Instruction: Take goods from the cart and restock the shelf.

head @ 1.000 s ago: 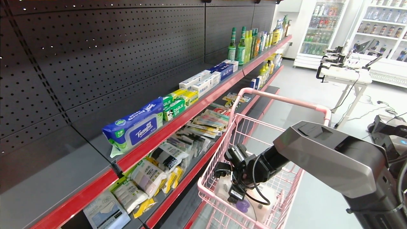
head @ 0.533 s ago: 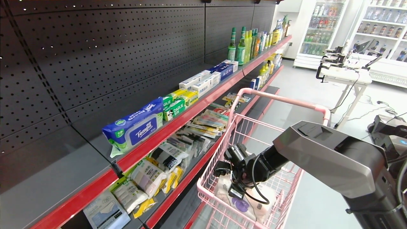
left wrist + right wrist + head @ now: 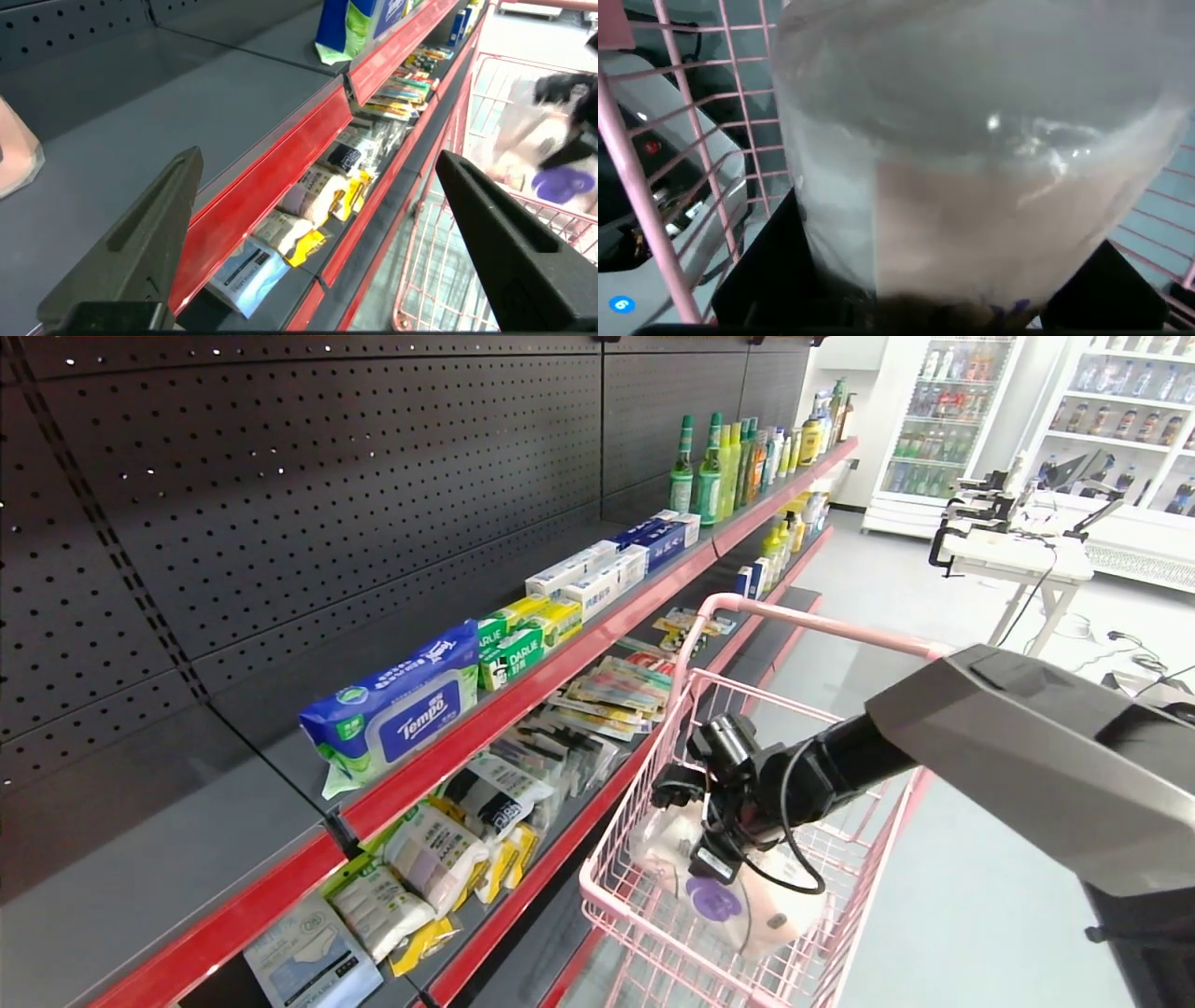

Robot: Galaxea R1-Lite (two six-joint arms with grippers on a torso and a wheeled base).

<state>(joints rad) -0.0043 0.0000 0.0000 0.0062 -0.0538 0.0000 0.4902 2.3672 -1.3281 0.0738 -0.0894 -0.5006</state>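
The right gripper is down in the pink cart, in its near part on the side toward the shelf. It has hold of a soft pack wrapped in clear shiny plastic. The pack is white and pale pink and has a round purple mark on the side that faces the head camera. In the right wrist view the pack looks like a wide rounded bundle. The plastic is glossy with small bright reflections, and a pale pink part shows below a whiter part. The dark fingers stand on both sides of it and press against the wrap, so the jaws are closed onto the pack. The pack is inside the cart's wire walls, near its left rim.

The left gripper is wide open and holds nothing. It is over the near end of the shelf, above the red front edge.

Farther along the shelf lie a blue pack of wipes, then green boxes, and green bottles at the far end.
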